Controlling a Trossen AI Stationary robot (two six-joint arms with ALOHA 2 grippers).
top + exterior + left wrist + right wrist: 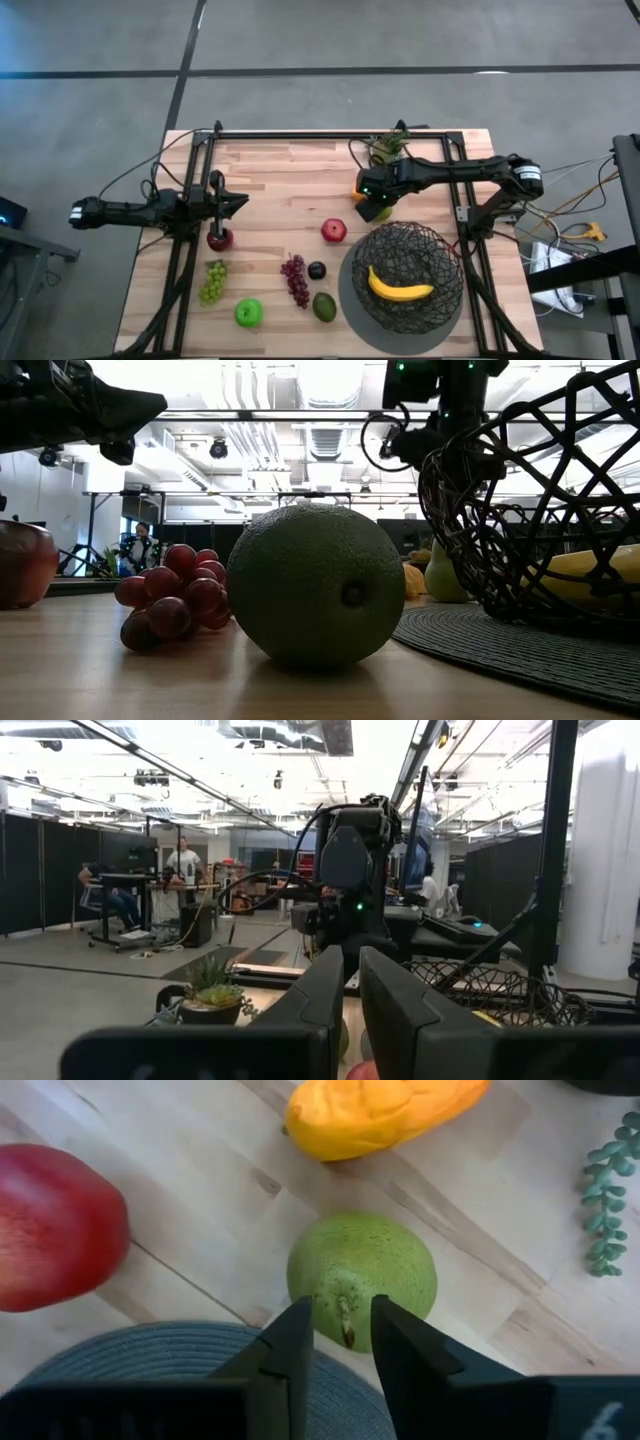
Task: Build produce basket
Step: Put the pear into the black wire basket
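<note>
Resting on wood, green pear (pixel 362 1276), speckled skin, stem visible

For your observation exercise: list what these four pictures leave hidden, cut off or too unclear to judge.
- Pear, high view: mostly covered by the right gripper; whether the fingers touch it is unclear, even in the right wrist view.
- Basket, low view: cut off by the right edge.
- Red apple, low view: cut off by the left edge.
- Banana, low view: seen only through the mesh.
- Person, low view: too small and far.

Open-plan lab; ceiling ducts (pixel 270 390), black partitions (pixel 40 870)
</note>
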